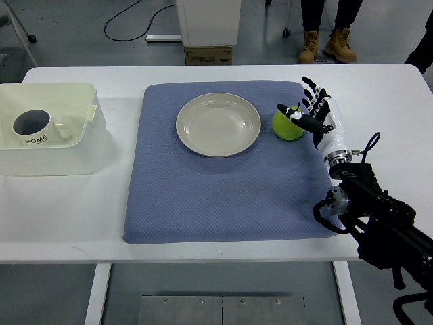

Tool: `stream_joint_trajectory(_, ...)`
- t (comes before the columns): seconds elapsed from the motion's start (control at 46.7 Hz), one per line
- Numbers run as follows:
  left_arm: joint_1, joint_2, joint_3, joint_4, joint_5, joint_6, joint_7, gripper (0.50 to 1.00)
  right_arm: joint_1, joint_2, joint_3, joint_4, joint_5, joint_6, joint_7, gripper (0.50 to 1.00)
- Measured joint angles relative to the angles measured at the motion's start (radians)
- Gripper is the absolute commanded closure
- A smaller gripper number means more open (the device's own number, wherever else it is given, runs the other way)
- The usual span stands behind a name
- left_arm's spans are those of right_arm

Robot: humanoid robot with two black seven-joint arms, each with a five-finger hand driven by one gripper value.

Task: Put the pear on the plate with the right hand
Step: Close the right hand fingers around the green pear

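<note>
Reaching in from the picture's right edge, the right hand (312, 112) sits at the right border of the blue mat (223, 189), its white palm and black fingers (312, 92) spread wide and angled toward the far side of the table (67, 210). Nothing is gripped: the fingers fan out open, and the thumb points left across the top of the pear (287, 126). That green pear lies just to the left of the palm, right beside it on the mat, with the thumb over its upper right edge; whether thumb and fruit actually touch cannot be told from this steep view.

Further left of the hand, past the pear, the cream plate (218, 124) rests on the mat with nothing on it. Pear and plate are close, with a narrow strip of blue cloth between them. The hand's black forearm runs back from the wrist toward the near right corner of the picture, past the mat's near right corner and off the table's edge.

Far to the left of the hand, off the mat, a pale plastic bin (67, 145) stands on the white tabletop and holds a white mug (32, 127) with dark lettering. Beyond the table's far edge, a person's tan boots (329, 45) show on the floor.
</note>
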Motion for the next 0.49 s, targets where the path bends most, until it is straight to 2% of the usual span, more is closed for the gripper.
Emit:
stream_joint_trajectory(0.193, 0.0, 0.0, 0.0, 0.0, 0.0, 0.0, 0.0, 0.5, -0.001, 0.0, -0.015, -0.044, 0.0, 0.0, 0.0, 0.502)
stream_joint_trajectory(0.493, 0.0, 0.0, 0.0, 0.0, 0.0, 0.0, 0.0, 0.5, -0.008, 0.0, -0.038, -0.047, 0.0, 0.0, 0.0, 0.502)
